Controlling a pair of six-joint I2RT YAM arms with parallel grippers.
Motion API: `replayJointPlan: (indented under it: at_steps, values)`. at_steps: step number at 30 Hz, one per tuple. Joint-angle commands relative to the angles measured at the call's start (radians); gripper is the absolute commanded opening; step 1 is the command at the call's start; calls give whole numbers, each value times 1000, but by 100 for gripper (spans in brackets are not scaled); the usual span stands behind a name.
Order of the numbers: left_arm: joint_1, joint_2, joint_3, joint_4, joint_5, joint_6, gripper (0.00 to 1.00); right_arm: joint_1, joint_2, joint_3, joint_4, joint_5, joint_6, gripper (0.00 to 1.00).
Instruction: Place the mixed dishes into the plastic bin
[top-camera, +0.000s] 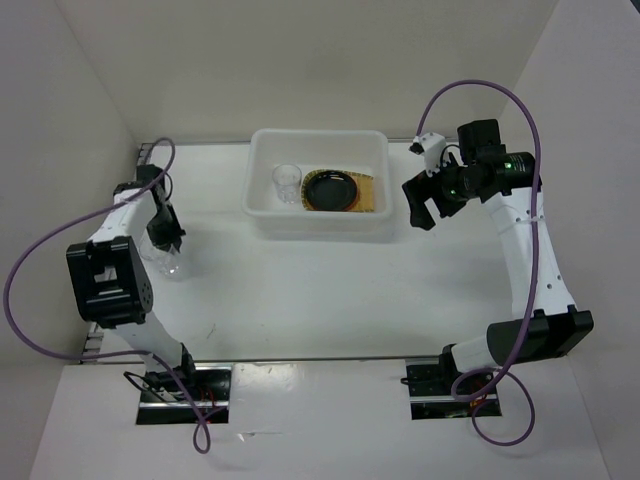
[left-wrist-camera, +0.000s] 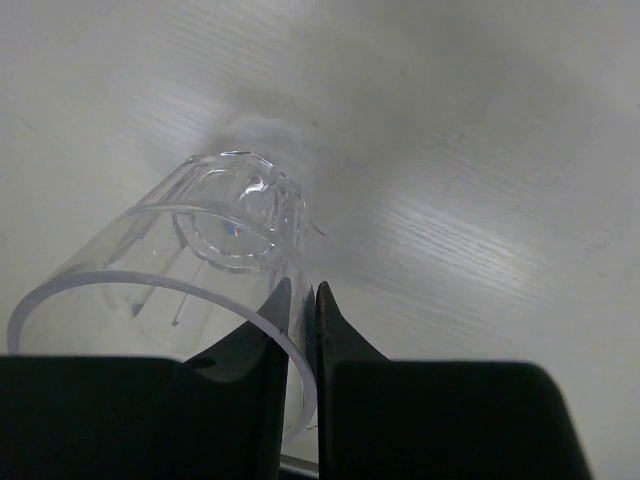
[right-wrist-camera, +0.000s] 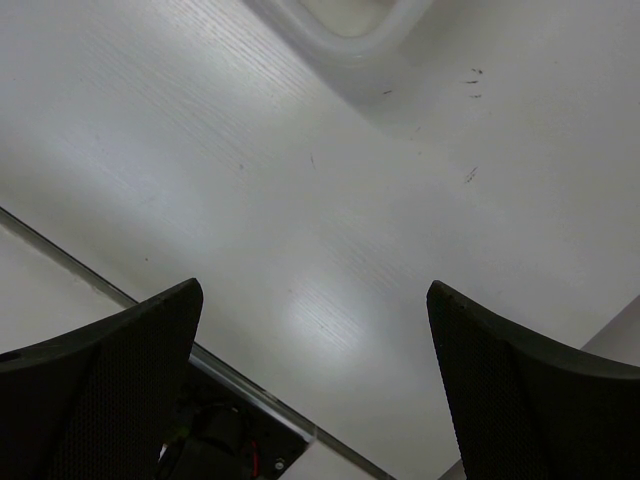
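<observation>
At left of the top view, the left gripper clenches its jaws on the wall of a clear cup for lifting; the right gripper hangs released beside the part-filled plastic bin.

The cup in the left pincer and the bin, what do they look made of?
The cup pinched by the left pincer looks like clear hard plastic, possibly glass: fully see-through, with a moulded faceted base and glossy glints. The bin looks like translucent white plastic, smooth and semi-matte, with rounded moulded corners.
</observation>
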Motion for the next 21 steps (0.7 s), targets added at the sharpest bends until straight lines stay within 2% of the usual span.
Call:
replayJointPlan:
  at_steps: [1,3,5,6,7,8,9,10,12,13,14,17,21]
  values:
    - [-33,-243,137,71,23,-66,0,-6,1,15,34,4,-8,97]
    - [-50,-381,162,179,118,-85,0,-6,13,26,34,-5,-8,97]
    - [-100,-354,266,196,178,-96,0,-6,13,46,44,4,1,96]
    - [-128,-330,283,214,204,-96,0,-6,23,46,44,4,1,90]
    - [-153,-319,295,255,241,-96,0,-6,23,46,44,4,1,69]
    - [-209,-305,309,269,241,-83,0,-6,23,55,44,4,22,41]
    - [-238,-261,352,270,232,-57,0,-6,23,55,70,28,33,8]
    - [-266,-227,389,256,232,-33,0,-6,23,43,80,45,33,0]
    - [-352,-91,481,175,232,30,0,-6,14,43,93,88,44,0]
    - [-383,-34,589,129,221,105,0,-6,4,32,93,88,44,0]
    - [-448,78,638,87,198,137,0,-6,4,32,103,88,44,0]
    - [-545,261,780,-57,122,228,0,-6,-6,22,103,88,53,0]
    - [-587,329,812,-42,112,228,0,-15,-16,2,112,111,53,0]
